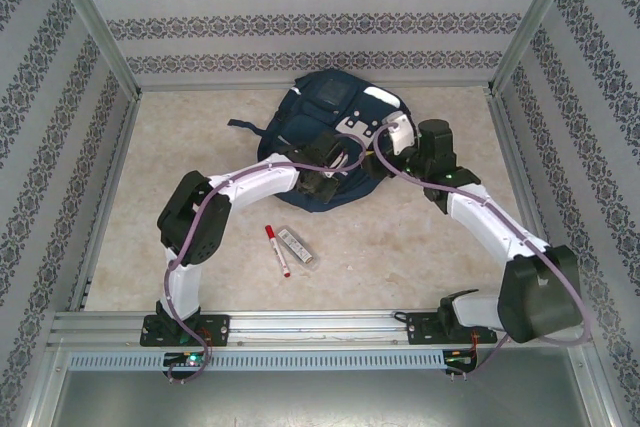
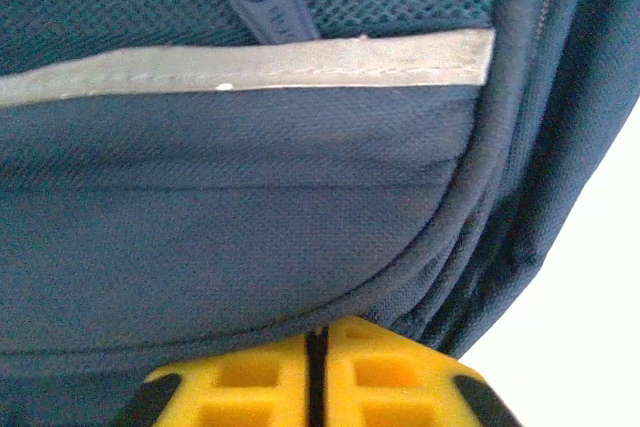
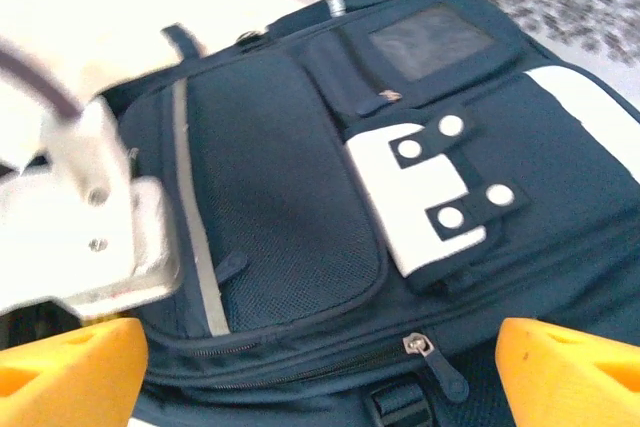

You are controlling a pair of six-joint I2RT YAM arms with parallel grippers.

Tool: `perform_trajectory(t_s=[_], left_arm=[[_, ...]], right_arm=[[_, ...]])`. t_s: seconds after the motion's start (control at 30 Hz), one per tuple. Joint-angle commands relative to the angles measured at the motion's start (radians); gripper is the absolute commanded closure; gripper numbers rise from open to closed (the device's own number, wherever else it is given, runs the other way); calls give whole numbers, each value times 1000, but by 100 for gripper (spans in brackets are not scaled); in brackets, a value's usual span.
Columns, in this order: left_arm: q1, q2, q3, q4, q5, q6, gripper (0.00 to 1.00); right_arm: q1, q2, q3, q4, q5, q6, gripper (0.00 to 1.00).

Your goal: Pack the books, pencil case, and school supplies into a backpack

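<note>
**Left gripper [image 2: 318, 379] closed tight, right gripper [image 3: 320, 367] spread wide, both at one backpack [image 1: 305, 117]**

Our left gripper has its two yellow fingers [image 2: 250, 387] pressed together, with a thin dark slit between them. It sits right at the navy backpack's bottom seam, and we cannot tell whether any fabric is caught. Our right gripper hovers over the bag's front with its two fingers far apart, holding nothing.

The one backpack lies flat at the far middle of the table [image 1: 420, 257]. On its front we count one white patch [image 3: 395, 192] with four round snaps [image 3: 451, 126], and one grey reflective stripe [image 2: 250, 65].

Nearer the arm bases, well apart from the bag, lie one red-capped marker [image 1: 279, 252] and one clear pencil case [image 1: 296, 245], just beside each other.
</note>
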Motion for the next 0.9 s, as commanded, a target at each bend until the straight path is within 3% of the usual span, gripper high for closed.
perform_trajectory(t_s=[0.0, 0.13, 0.23, 0.4, 0.53, 0.87], left_arm=[[-8, -20, 33, -51, -14, 47, 100], [-5, -74, 2, -18, 47, 87, 100], [3, -112, -45, 16, 157, 142, 100], [24, -146, -90, 52, 217, 112, 100], [58, -191, -147, 121, 305, 96, 100], [87, -263, -227, 253, 398, 57, 100]], right_arm=[[-4, 49, 30, 14, -160, -244, 14], [-28, 87, 10, -41, -531, -529, 13], [-23, 151, 40, -37, -642, -564, 21], [31, 215, 31, 25, -546, -668, 23], [29, 240, 13, 105, -530, -687, 21], [31, 291, 14, 93, -528, -788, 26]])
